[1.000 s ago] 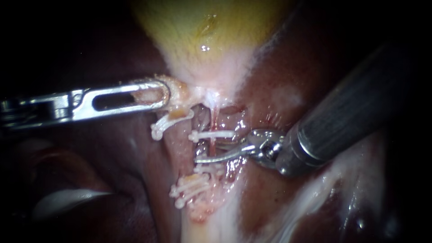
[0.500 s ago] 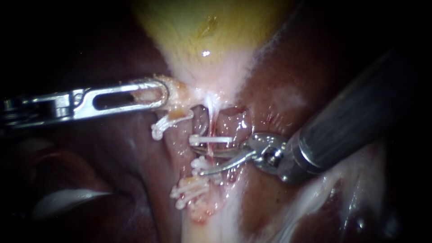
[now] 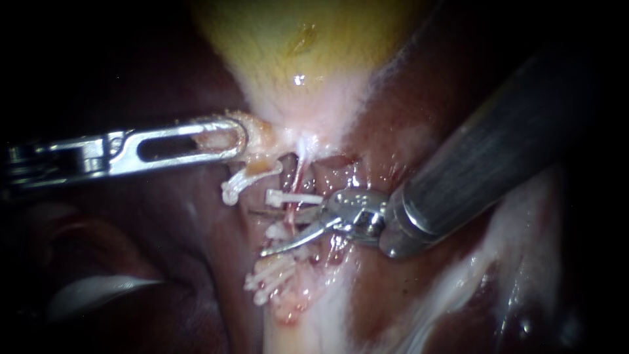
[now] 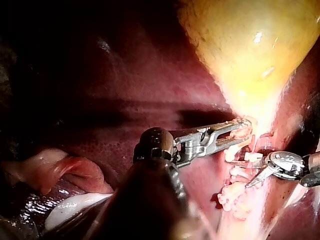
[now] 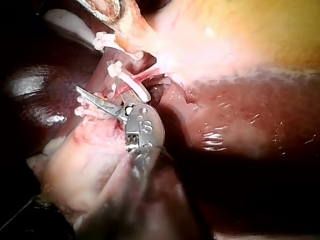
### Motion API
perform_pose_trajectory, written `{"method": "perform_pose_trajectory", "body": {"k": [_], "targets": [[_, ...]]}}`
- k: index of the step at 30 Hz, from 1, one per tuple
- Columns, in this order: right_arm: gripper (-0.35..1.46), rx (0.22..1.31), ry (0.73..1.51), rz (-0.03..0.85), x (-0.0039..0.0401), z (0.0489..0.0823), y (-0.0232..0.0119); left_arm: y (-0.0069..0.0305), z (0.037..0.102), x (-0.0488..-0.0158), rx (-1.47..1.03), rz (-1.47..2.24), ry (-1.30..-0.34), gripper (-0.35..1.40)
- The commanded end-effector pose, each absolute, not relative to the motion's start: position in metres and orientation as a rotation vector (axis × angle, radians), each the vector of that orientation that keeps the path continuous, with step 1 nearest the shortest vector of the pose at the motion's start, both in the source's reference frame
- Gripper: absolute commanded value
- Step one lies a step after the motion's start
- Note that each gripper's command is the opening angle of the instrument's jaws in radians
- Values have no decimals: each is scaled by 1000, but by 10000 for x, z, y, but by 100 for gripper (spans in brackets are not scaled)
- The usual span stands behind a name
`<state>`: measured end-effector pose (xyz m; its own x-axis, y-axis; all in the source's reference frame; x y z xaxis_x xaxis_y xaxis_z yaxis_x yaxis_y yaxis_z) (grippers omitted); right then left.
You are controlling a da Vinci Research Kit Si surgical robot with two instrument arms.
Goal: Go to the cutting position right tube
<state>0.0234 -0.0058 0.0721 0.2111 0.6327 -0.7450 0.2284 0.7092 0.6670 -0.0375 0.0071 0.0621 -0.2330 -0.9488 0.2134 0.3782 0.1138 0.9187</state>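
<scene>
Right tube (image 3: pixel 300 172): a thin reddish strand in the middle of the endoscope view. It runs from the pale neck of the yellow gallbladder (image 3: pixel 308 52) down toward a cluster of white clips (image 3: pixel 270 275).

At far left, the left instrument (image 3: pixel 232 137) comes in level. Its slotted jaws are clenched on the gallbladder at its neck, and pale tissue shows through the slot near the tip. The left wrist view shows the same grasp (image 4: pixel 242 131), with tissue pinched between the two jaws.

Just below those jaws, a curved white clip (image 3: pixel 246 178) sits on the wider pink tube beside the right tube. Further right, a straight white clip (image 3: pixel 293 196) lies crosswise on the right tube.

The right instrument (image 3: pixel 259 231) enters from the upper right over dark red liver (image 3: pixel 419 118). Its two thin blades are spread apart in a narrow V and grip nothing. The stretch of tube under the straight clip lies between them. I cannot tell whether either blade touches it.

Compared with half a second ago, the right instrument has slid left, and its blade tips now reach past the tube. The straight clip has also shifted left. A second ago the blades were nearly together. The left instrument has not moved.

The tube's long axis is nearly vertical, and its lower end leans slightly left. The blades point left across it.
</scene>
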Motion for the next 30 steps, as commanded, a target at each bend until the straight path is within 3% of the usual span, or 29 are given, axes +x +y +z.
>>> {"method": "perform_pose_trajectory", "body": {"k": [1,30], "targets": [[141,791,1375,328,236,721,-59,71,621,-375,670,-1426,-1192,-35],[143,837,1398,349,249,716,-66,74,626,-370,675,-1421,-1192,-35]]}}
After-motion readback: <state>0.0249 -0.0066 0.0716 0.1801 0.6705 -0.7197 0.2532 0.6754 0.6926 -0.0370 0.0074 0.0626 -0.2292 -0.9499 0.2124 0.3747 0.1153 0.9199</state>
